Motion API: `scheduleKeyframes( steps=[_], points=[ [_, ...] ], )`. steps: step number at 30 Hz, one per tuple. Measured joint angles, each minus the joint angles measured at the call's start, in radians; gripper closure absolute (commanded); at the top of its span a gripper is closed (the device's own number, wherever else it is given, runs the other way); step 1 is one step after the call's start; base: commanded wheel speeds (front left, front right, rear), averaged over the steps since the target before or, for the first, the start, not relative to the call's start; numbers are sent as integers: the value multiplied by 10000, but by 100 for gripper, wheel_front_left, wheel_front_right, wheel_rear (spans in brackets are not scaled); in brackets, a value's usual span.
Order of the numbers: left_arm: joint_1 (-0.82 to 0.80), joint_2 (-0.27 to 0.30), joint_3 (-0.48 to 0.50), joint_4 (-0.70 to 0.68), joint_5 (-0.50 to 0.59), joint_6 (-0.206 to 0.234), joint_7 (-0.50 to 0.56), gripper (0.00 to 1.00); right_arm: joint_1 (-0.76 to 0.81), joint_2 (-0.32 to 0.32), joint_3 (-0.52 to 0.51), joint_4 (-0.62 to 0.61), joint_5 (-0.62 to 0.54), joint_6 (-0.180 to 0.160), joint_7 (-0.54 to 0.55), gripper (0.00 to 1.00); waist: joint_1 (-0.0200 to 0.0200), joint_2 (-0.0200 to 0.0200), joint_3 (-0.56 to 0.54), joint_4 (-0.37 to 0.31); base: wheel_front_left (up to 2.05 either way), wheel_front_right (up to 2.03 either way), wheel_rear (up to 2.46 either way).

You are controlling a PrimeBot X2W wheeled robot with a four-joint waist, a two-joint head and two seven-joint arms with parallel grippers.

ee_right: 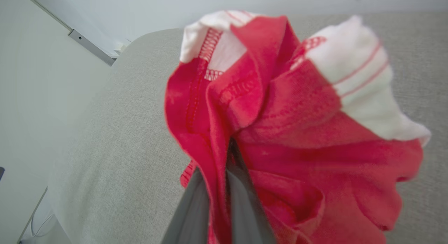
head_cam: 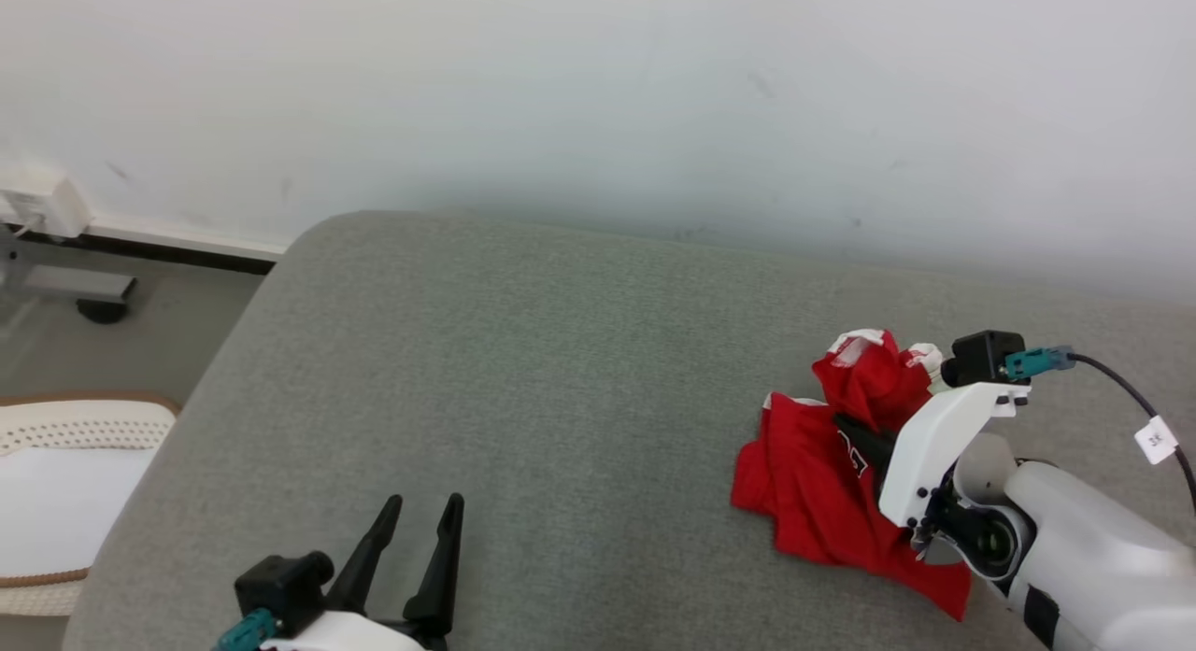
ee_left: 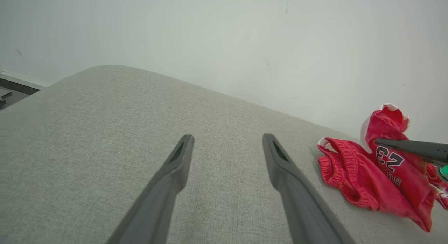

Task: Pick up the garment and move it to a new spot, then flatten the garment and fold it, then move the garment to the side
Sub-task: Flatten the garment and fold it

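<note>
Head view: garment (head_cam: 822,488), red, crumpled at lower right of frame on grey cushion (head_cam: 523,371). One part is pulled up into a peak, the rest lies on the cushion.
Right pincer (head_cam: 858,434): closed together on a bunched fold of the garment. Right wrist view has red cloth squeezed between the two fingers, with white trim (ee_right: 360,97) flopping above them.
Left pincer (head_cam: 425,503): fingers apart, nothing between them. Sits at lower left of frame, well apart from the garment.
Step (judged): pick-up, ahead of the move to a new spot.
Risk 1: hold looks like a thin bunch near one edge. Cloth may slide out on lifting, pulled by the hanging weight.
Risk 2: the low part may drag across the cushion and twist, which would make flattening harder.
Risk 3: several layers may be pinched together, so the garment could land as a lump on release.
</note>
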Motion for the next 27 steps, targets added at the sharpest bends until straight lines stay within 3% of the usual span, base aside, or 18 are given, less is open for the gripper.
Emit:
scheduleKeyframes(
  steps=[1, 3, 5, 6, 11, 16, 21, 27],
  points=[
    [0, -8, 6, 21, 0, 0, 0, 0, 1, 119, 10, 132, -17, 0, 0, 100, 0, 0, -7, 72, 0, 0, 0],
    [0, -31, 25, 31, 0, 0, 0, 0, -1, 347, 10, 349, -31, 0, -21, 65, 0, 0, 4, 176, 0, 0, 0],
    [-1, -52, 31, 58, -2, -6, 0, 0, -4, 579, 12, 560, -31, 0, -13, 42, 1, 0, 60, 226, 0, 0, 0],
    [-2, -65, 33, 81, -2, -19, 0, 0, -4, 688, 17, 652, -29, 0, 2, 0, 1, 0, 86, 241, 0, 0, 0],
    [-30, -113, 92, 148, -4, -61, 0, 0, -3, 1074, 27, 740, -2, 0, 13, 0, 1, 0, 180, 184, 0, 0, 0],
    [-36, -144, 232, 178, -2, -59, 0, 0, 39, 940, -188, -161, 59, 0, -491, 0, 1, 0, 166, -81, 0, 0, 0],
    [11, -159, 433, 100, 4, -46, 0, 0, 236, 151, -623, -1603, 58, 0, -1455, 0, 1, 0, 75, -428, 0, 0, 0],
    [161, -150, 736, -128, 113, 4, 0, 0, 574, -1360, -1170, -2809, -384, 0, -3026, 0, 1, 0, -50, -896, 0, 0, 0]
  ],
)
